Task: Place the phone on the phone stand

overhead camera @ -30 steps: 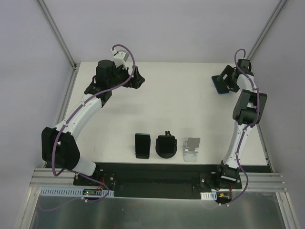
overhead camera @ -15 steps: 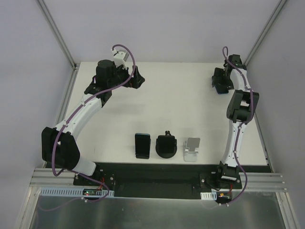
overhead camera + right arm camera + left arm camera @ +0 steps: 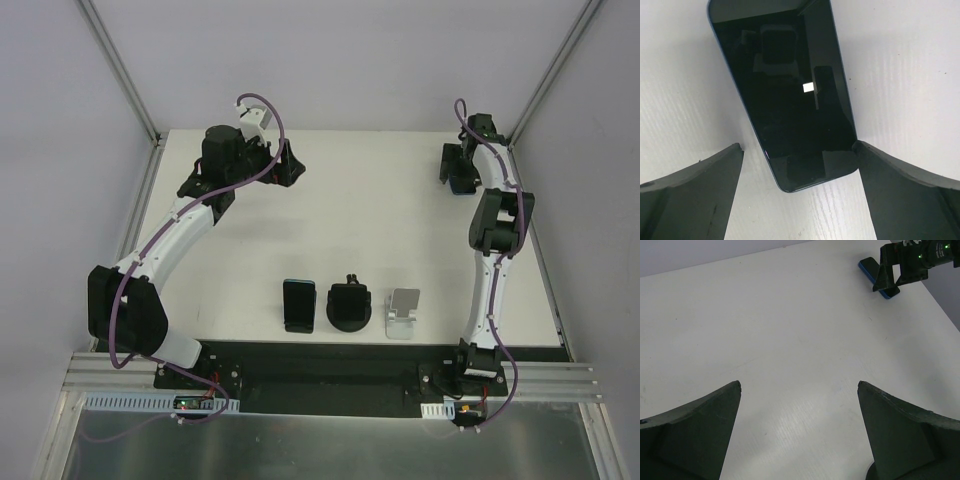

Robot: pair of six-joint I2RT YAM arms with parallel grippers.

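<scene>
A phone with a dark screen and blue edge (image 3: 785,95) lies flat at the table's far right (image 3: 462,187). My right gripper (image 3: 797,147) is open and low over it. Its two fingers stand either side of the phone's near end, and the right fingertip (image 3: 865,150) is at the phone's corner. The gripper covers most of the phone in the top view (image 3: 455,168). A silver phone stand (image 3: 404,313) is empty at the front edge. My left gripper (image 3: 242,172) is open and empty over bare table at the far left (image 3: 799,385).
A second dark phone (image 3: 298,304) and a black round holder (image 3: 349,305) sit beside the silver stand at the front. The left wrist view shows the blue phone (image 3: 869,267) and the right gripper (image 3: 905,262) far across the white table. Walls close in at the back and sides.
The right wrist has moved only slightly, turning over the blue phone. The left arm has not moved.
</scene>
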